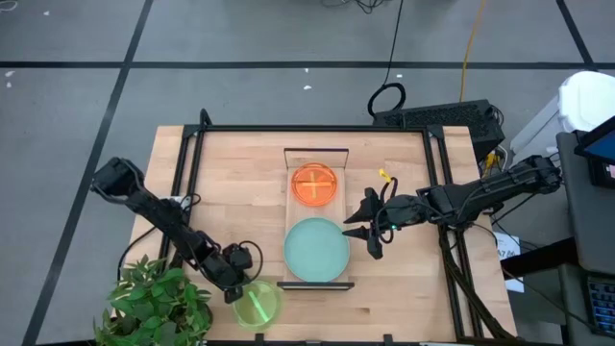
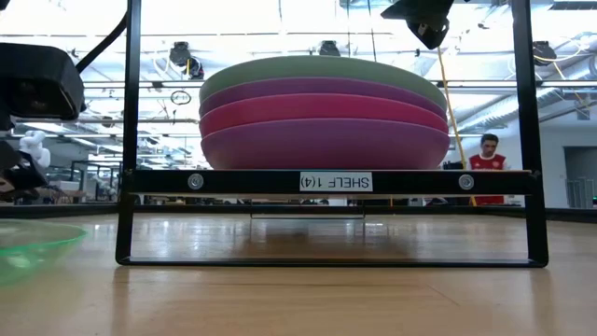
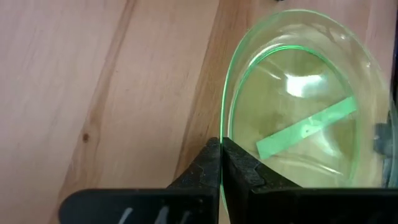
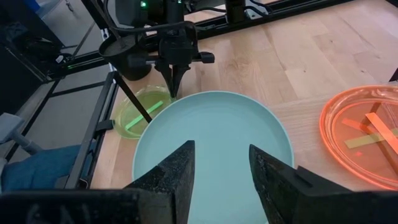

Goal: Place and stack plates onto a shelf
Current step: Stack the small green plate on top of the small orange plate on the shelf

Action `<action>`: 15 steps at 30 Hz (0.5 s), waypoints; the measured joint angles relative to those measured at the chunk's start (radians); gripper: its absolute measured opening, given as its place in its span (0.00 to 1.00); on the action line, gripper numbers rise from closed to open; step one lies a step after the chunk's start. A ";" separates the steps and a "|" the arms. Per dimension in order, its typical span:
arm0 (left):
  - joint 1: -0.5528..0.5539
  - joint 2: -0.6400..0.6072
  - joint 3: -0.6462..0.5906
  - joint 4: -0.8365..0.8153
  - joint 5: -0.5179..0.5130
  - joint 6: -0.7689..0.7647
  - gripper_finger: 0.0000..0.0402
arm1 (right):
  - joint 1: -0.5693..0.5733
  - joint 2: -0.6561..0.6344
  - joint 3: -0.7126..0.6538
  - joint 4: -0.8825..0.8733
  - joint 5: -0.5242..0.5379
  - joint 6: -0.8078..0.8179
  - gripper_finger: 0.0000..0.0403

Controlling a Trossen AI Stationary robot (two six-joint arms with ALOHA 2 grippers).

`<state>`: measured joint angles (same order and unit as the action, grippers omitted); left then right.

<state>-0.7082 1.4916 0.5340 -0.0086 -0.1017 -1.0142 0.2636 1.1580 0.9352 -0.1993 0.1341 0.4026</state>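
The left gripper [image 3: 221, 163] is pinching the rim of the green plate [image 1: 256, 303] at the table's near edge. Beyond it, the large plates [image 2: 324, 112] are sitting stacked on the shelf [image 1: 316, 152], orange plate [image 1: 314, 183] behind. The right gripper [image 1: 368, 229] is hovering beside them, spread and empty. Green is probably the last plate.

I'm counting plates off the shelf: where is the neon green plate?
The neon green plate lies on the table's near-left part, beside the plant, its rim pinched by the left gripper.
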 joint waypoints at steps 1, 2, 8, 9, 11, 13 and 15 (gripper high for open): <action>0.001 -0.006 0.000 -0.004 0.001 0.007 0.01 | 0.000 0.000 0.000 0.000 0.000 0.000 0.34; 0.003 -0.013 0.000 -0.010 0.005 0.013 0.01 | 0.000 0.000 0.000 0.000 0.000 0.000 0.34; 0.021 -0.105 0.000 -0.106 0.004 0.025 0.01 | 0.000 0.000 0.000 0.000 0.000 0.000 0.34; 0.025 -0.125 0.000 -0.128 0.004 0.030 0.01 | 0.000 0.000 0.000 0.000 0.000 0.000 0.34; 0.035 -0.170 -0.001 -0.162 0.002 0.042 0.01 | 0.000 0.000 0.000 0.000 0.000 0.000 0.34; 0.048 -0.218 -0.001 -0.198 -0.007 0.056 0.01 | 0.000 0.000 0.000 0.000 0.000 -0.002 0.34; 0.062 -0.271 -0.001 -0.226 -0.022 0.078 0.01 | 0.000 0.000 0.000 0.000 0.000 -0.003 0.34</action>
<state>-0.6462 1.2201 0.5331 -0.2344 -0.1240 -0.9366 0.2636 1.1580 0.9352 -0.1997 0.1341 0.3995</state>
